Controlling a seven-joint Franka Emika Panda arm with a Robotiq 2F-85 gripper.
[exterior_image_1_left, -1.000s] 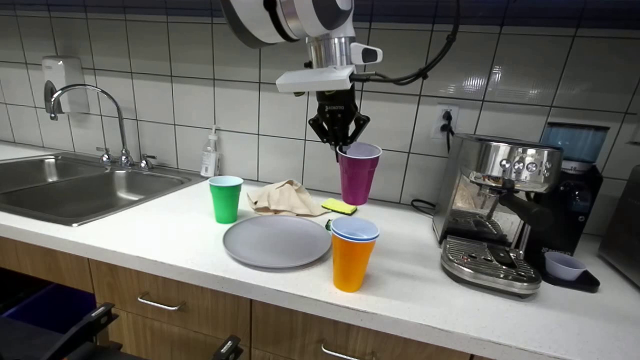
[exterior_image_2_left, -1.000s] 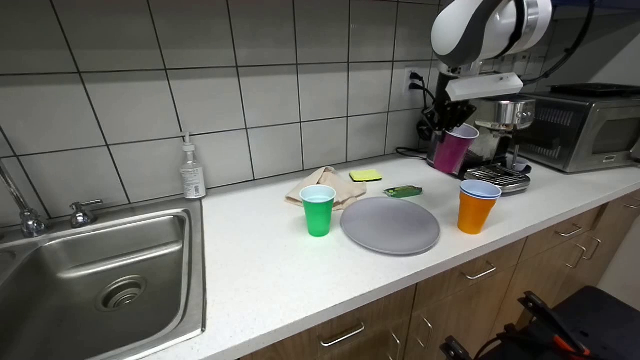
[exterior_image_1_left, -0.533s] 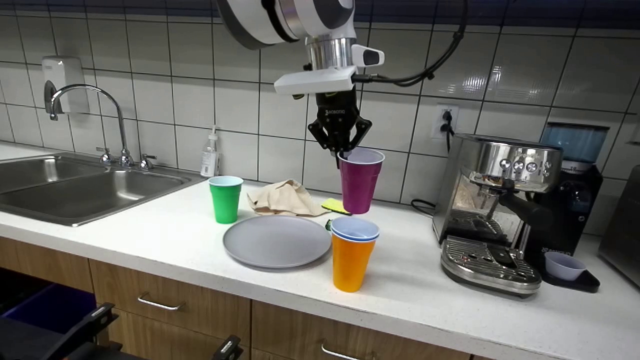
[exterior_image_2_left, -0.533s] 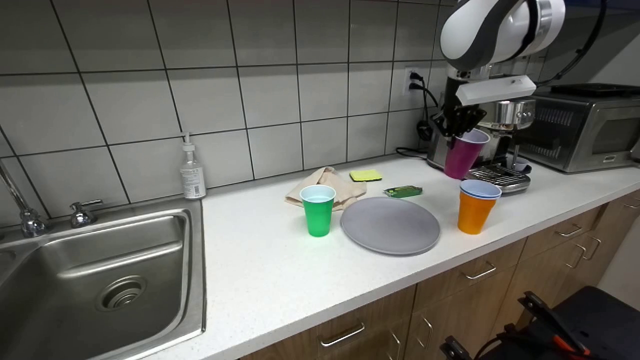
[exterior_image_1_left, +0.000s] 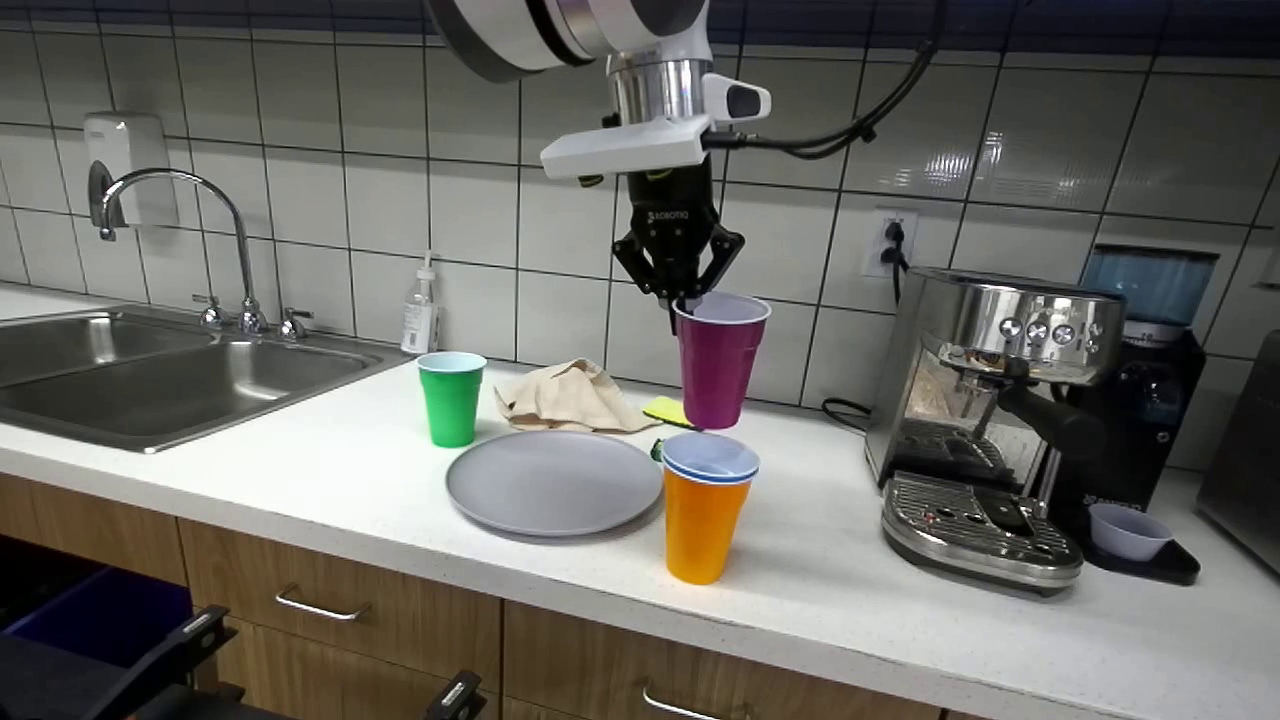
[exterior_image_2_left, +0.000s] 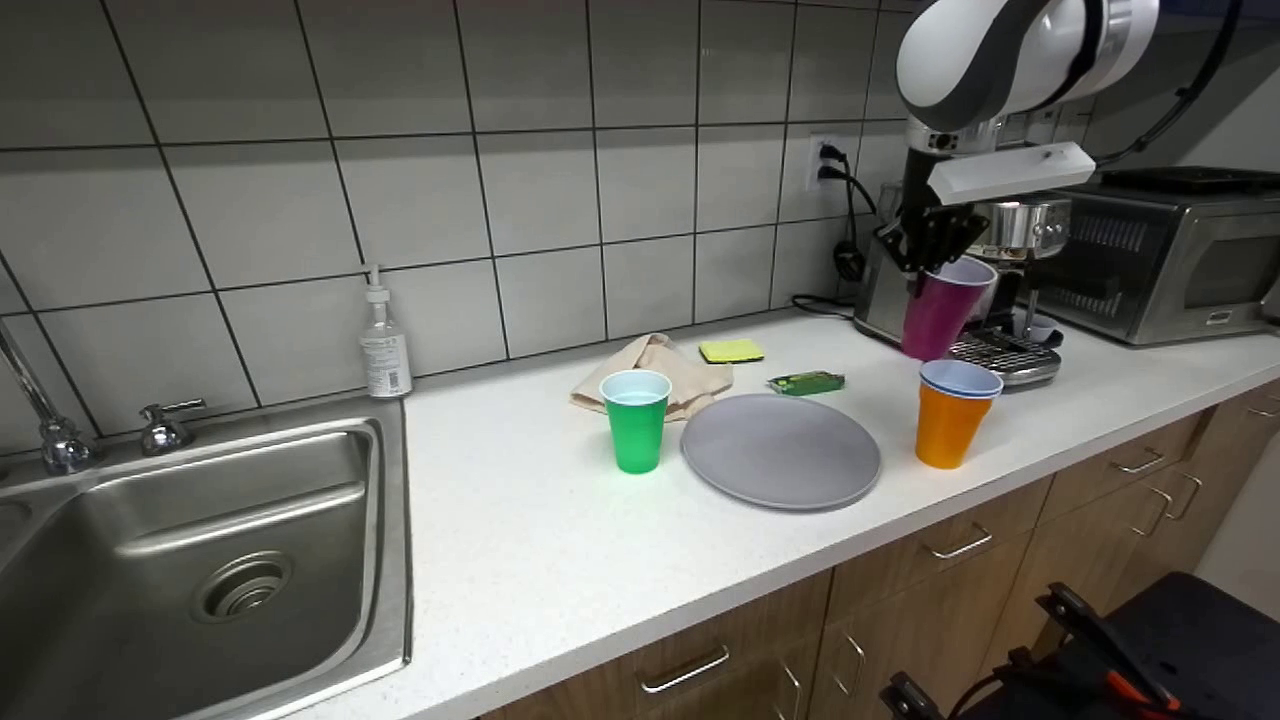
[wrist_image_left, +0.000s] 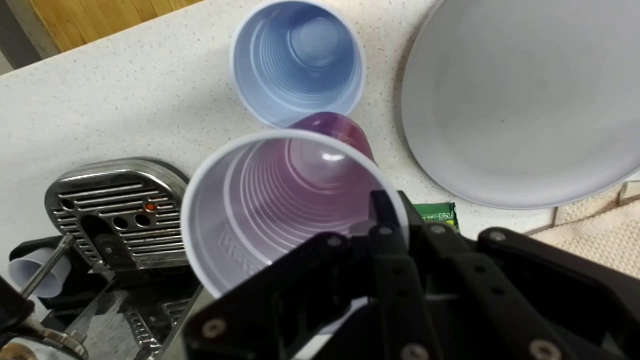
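The claw is clamped on the purple cup's rim above the desk; the orange cup stands near the desk's front edge, beside the gray plate

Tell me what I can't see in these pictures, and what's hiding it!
Part of the purple cup: the gripper covers it in the wrist view.
Bottom inside the green cup: its wall hides it in both exterior views.
Inside the orange cup: the blue cup hides it in all views.
Writing on the pump bottle: too small in both exterior views.
Right end of the microwave: cut off by the edge in both exterior views.
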